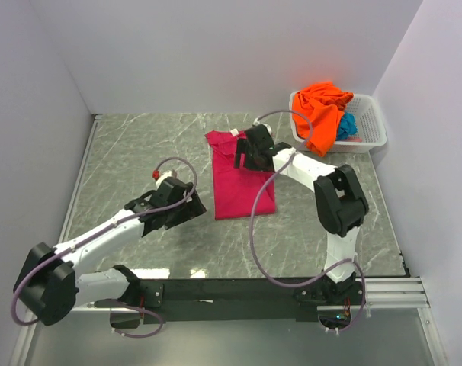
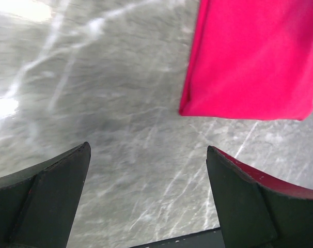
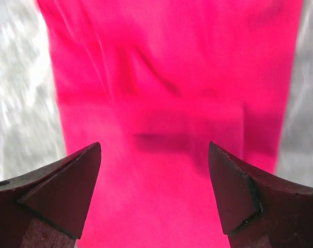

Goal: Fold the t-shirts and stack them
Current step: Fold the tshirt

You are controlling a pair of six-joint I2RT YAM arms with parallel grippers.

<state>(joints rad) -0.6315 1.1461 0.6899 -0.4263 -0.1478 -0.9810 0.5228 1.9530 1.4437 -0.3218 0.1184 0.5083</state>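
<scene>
1. R gripper [image 3: 154, 147]: fingers spread wide, nothing btwn them. It hovers over the far half of the pink shirt [image 1: 242, 191], and cloth fills the gap below. The tips don't touch it.
2. L gripper [image 2: 147, 148]: also released & empty, over bare table [image 1: 132, 152] just beside the shirt's near-left corner.
3. The pink shirt lies flat as a narrow lengthwise strip, w/ a bit of cloth sticking out left at its far end. The orange shirt [image 1: 322, 107] & teal shirt [image 1: 347, 126] sit bunched in the basket [image 1: 373, 126], close together, far-right of pink.
4. Step, as I judge it: pink's side folds are done, the cross fold isn't yet. Nothing is stacked.
5. Next, prob.: you pinch the far end & carry it over to the near edge. L has to shift onto the cloth first. Grip all layers or the fold opens.
6. Hard to see: the R wrist view is blurred, so layer count is unclear. The R gripper covers the collar end from above. Teal is mostly buried under orange.
</scene>
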